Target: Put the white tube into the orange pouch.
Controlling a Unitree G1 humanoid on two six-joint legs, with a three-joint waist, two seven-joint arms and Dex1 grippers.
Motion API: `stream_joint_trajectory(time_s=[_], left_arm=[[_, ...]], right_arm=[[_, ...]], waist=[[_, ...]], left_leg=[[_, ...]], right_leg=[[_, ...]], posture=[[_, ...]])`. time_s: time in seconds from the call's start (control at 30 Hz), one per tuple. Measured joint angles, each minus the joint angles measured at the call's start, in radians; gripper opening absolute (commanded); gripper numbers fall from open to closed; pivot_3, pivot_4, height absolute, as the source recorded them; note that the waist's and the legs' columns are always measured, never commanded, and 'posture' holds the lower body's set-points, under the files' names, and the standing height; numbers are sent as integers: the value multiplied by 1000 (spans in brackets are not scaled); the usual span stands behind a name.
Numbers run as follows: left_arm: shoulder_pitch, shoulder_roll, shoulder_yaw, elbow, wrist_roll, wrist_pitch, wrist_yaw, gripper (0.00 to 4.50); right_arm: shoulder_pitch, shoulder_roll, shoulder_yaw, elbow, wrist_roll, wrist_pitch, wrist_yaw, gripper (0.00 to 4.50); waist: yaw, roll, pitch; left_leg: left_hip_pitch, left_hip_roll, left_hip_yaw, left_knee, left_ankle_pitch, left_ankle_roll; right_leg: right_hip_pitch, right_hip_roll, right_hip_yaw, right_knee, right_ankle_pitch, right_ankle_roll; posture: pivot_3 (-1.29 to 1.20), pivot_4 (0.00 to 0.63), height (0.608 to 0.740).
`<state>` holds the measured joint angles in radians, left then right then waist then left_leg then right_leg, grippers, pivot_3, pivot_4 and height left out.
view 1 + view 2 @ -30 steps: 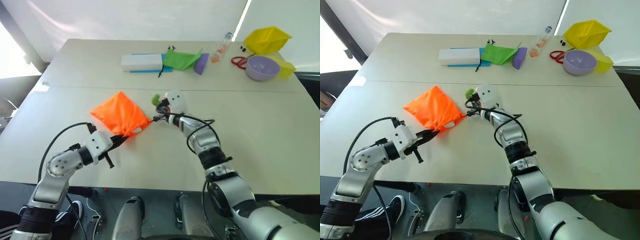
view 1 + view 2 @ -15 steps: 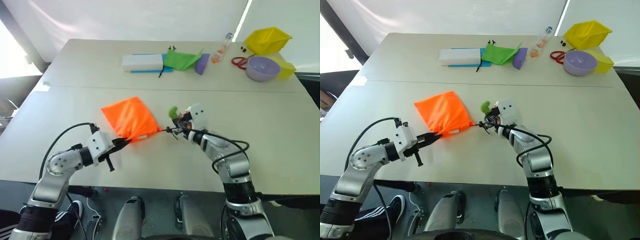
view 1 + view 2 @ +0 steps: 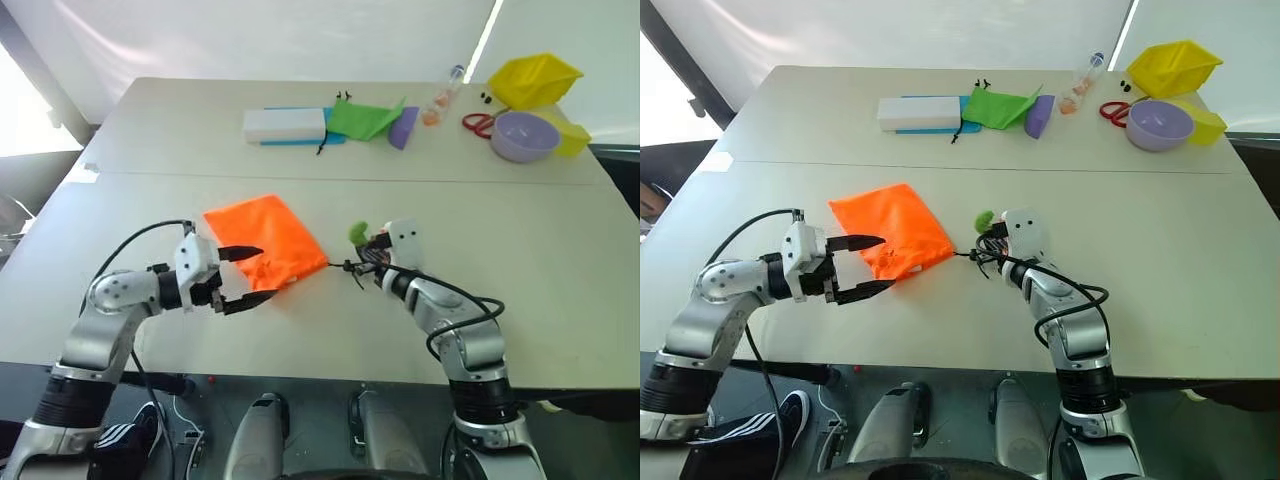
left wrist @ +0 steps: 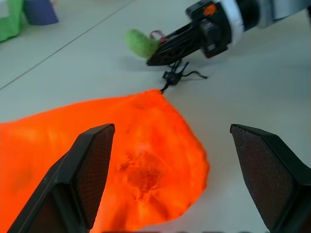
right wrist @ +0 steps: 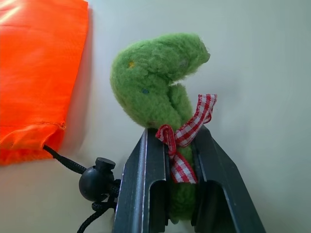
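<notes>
Black fingers, left gripper [image 3: 862,268]: spread wide, nothing held; one finger is seen over the pouch's near edge, the other just off it.
Right gripper [image 5: 171,160]: pressed together on a fuzzy green charm [image 5: 155,82] with a red-and-white checked ribbon [image 5: 187,133].
Cord [image 5: 68,162]: thin black string, run through a round black toggle [image 5: 97,178], stretched to the pouch's gathered corner.
Orange pouch [image 3: 265,240]: soft, crumpled fabric, laid flat on the table between the two grippers, mouth not drawn tight.
White tube: cannot be made out.
Table [image 3: 540,250]: smooth, pale, matte.
Far edge: white rectangular box [image 3: 285,124], green fabric pouch [image 3: 365,118], lilac round bowl [image 3: 525,135], yellow angular tray [image 3: 535,78].
</notes>
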<state>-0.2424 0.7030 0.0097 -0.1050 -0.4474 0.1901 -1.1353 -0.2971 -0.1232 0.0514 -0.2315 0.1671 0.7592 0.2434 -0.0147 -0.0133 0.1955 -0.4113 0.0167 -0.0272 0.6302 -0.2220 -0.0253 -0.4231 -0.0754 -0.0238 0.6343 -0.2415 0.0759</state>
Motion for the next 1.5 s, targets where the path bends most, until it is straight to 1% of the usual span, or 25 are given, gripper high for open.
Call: stream_joint_trajectory(time_s=[0.1,0.13,0.23,0.4,0.5,0.6,0.67,0.77,0.9,1.1,1.3,1.33,1.4,1.47,1.5], left_arm=[[-81,-15,-3,10,0,8,-3,4051],[-127,-37,-13,37,9,3,1,4051],[-278,-118,-94,186,118,-85,17,4051],[-439,-253,-231,439,237,-179,-20,4051],[-479,-291,-267,530,272,-216,-44,4051],[-521,-333,-275,609,276,-154,-85,4051],[-543,-345,-285,646,285,-123,-101,4051],[-573,-359,-304,698,328,-112,-85,4051],[-589,-386,-306,717,339,-51,-77,4051],[-599,-400,-307,722,347,4,-80,4051],[-598,-401,-310,732,377,-52,-83,4051],[-598,-401,-311,737,385,-70,-82,3814],[-602,-402,-311,754,398,-95,-80,3164],[-608,-406,-311,771,413,-119,-73,2194],[-609,-410,-311,776,417,-130,-66,2194]], right_arm=[[-6,4,5,15,-5,-13,-7,0],[-10,2,8,24,-8,-23,-7,0],[-19,7,22,47,-15,-49,-9,0],[-26,18,32,81,-28,-102,-19,0],[-31,27,40,98,-37,-128,-30,0],[-31,36,42,111,-46,-146,-46,0],[-31,39,43,117,-47,-157,-53,0],[-30,39,45,120,-49,-164,-61,0],[-30,41,45,123,-54,-172,-71,0],[-30,48,46,136,-65,-193,-81,0],[-30,58,49,142,-70,-201,-90,0],[-30,59,49,142,-72,-202,-90,0],[-31,62,50,144,-74,-205,-90,0],[-31,63,51,147,-75,-207,-89,0],[-31,63,51,147,-75,-207,-89,0]], waist=[[3,0,0],[4,0,0],[5,-1,-1],[-4,-1,-1],[-4,-1,-1],[0,-1,-1],[-1,-1,-1],[0,-1,-1],[1,-1,-1],[1,-1,-1],[1,-1,-1],[1,-1,-1],[1,-1,-1],[1,-1,-1],[1,-1,-1]], left_leg=[[0,0,0,1,0,0],[0,0,0,1,0,0],[1,-1,-1,2,0,0],[1,-1,0,1,0,0],[1,1,-2,-1,0,0],[1,4,-3,1,0,0],[1,5,-2,1,0,0],[1,6,-2,1,0,0],[1,8,-2,1,0,0],[1,9,-2,1,0,0],[1,9,-2,2,0,0],[1,9,-2,1,0,0],[1,9,-2,1,0,0],[1,9,-2,1,0,0],[1,9,-2,2,0,0]], right_leg=[[1,0,0,0,0,0],[2,0,0,0,0,0],[3,1,0,0,0,1],[3,2,0,-1,2,4],[2,5,0,0,2,5],[2,8,0,1,2,4],[2,9,1,1,3,3],[2,10,1,0,3,2],[2,12,1,0,4,2],[2,12,1,0,4,1],[2,13,1,0,4,0],[2,13,1,0,4,0],[2,13,1,0,4,0],[2,13,1,0,4,0],[2,13,1,0,4,0]], posture=[[0,150,740],[0,150,740],[0,150,740],[0,150,740],[0,150,740],[0,150,740],[0,150,740],[0,150,740],[0,150,740],[0,150,740],[0,150,740],[0,150,740],[0,150,740],[0,150,740],[0,150,740]])
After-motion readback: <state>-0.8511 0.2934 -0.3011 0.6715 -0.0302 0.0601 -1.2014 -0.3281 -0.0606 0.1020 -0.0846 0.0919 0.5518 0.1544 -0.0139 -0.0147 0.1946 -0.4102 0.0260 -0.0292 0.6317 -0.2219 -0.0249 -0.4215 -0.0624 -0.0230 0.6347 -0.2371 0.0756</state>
